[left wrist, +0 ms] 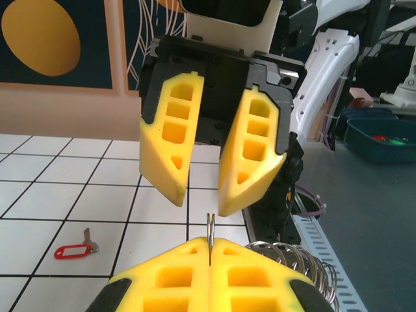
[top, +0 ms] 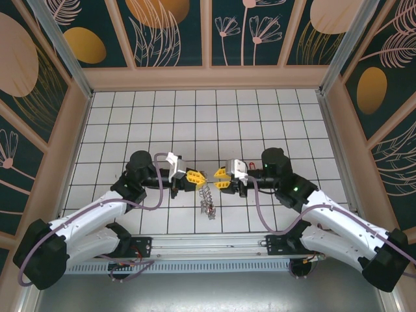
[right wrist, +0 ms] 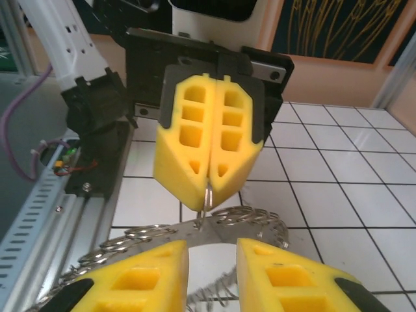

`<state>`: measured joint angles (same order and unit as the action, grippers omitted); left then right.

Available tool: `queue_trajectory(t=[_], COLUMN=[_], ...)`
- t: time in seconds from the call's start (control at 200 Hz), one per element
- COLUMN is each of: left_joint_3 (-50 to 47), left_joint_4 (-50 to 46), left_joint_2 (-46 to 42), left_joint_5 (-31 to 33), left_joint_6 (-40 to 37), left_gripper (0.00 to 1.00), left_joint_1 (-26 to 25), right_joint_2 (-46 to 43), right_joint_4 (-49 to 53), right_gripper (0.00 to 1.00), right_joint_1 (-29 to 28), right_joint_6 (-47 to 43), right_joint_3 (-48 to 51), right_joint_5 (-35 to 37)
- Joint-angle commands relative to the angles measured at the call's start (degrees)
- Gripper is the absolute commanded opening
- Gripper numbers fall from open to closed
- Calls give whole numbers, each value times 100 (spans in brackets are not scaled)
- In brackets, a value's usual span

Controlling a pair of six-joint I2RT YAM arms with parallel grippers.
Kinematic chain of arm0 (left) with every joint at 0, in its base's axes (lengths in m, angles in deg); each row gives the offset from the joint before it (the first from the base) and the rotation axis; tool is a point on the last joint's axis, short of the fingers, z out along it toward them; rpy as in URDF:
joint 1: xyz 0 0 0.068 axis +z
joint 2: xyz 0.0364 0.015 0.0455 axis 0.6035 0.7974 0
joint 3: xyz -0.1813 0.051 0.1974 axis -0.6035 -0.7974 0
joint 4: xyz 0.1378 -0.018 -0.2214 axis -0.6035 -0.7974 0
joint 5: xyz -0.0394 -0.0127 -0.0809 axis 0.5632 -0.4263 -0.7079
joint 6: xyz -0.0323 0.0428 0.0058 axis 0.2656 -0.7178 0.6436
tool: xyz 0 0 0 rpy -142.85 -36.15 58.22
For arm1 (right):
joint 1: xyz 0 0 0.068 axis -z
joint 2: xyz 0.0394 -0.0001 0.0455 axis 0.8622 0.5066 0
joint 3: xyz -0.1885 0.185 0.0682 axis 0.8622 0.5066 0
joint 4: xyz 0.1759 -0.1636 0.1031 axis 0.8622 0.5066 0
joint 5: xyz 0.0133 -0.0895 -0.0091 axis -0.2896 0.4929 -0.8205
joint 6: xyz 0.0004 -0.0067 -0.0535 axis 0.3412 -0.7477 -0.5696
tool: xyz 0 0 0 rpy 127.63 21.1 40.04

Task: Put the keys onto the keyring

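Observation:
The keyring [right wrist: 195, 229] is a flat grey band fringed with small silvery split rings [right wrist: 273, 220], hanging between my two grippers above the tiled floor [top: 207, 198]. My left gripper [left wrist: 210, 244] is shut on one thin wire split ring [left wrist: 210, 224] of the keyring's rim. Seen in the right wrist view, its fingers [right wrist: 188, 156] are pressed together with that ring poking out below. My right gripper [right wrist: 212, 250] is open, its tips just short of the grey band. A key with a red head [left wrist: 73, 251] lies flat on a tile to the right.
In the top view the two grippers [top: 193, 177] [top: 220, 177] face each other tip to tip over the near-middle tiles. A metal rail [top: 208, 244] runs along the near edge. A blue bin [left wrist: 380, 140] sits off the table. Panel walls enclose the floor.

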<state>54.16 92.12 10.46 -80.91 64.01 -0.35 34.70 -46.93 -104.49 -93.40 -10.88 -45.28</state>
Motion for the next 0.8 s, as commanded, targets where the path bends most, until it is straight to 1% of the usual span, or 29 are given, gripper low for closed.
queue_trajectory(t=[0.0, 0.145, 0.305, 0.4, 0.48, 0.796], left_joint_3=[-62, -226, -279, -332, -374, -583], left_joint_4=[882, 1405, 1657, 1854, 2030, 2731], left_joint_2=[-110, -109, -45, -6, 26, 196], left_joint_5=[-12, 54, 46, 61, 95, 373], left_joint_6=[366, 650, 751, 821, 887, 1238], left_gripper=[0, 0, 0, 0, 0, 0], left_joint_1=[-14, -10, -23, -36, -55, -226], right_joint_2=[25, 84, 189, 260, 321, 385], right_joint_4=[-689, -1122, -1444, -1689, -1817, -2395], right_gripper=[27, 27, 26, 23, 22, 20], right_joint_1=[19, -33, -147, -192, -248, -420], right_joint_6=[272, 490, 614, 744, 783, 1001], right_joint_3=[151, 278, 351, 403, 430, 595], right_joint_5=[-413, -342, -53, 4, 42, 252])
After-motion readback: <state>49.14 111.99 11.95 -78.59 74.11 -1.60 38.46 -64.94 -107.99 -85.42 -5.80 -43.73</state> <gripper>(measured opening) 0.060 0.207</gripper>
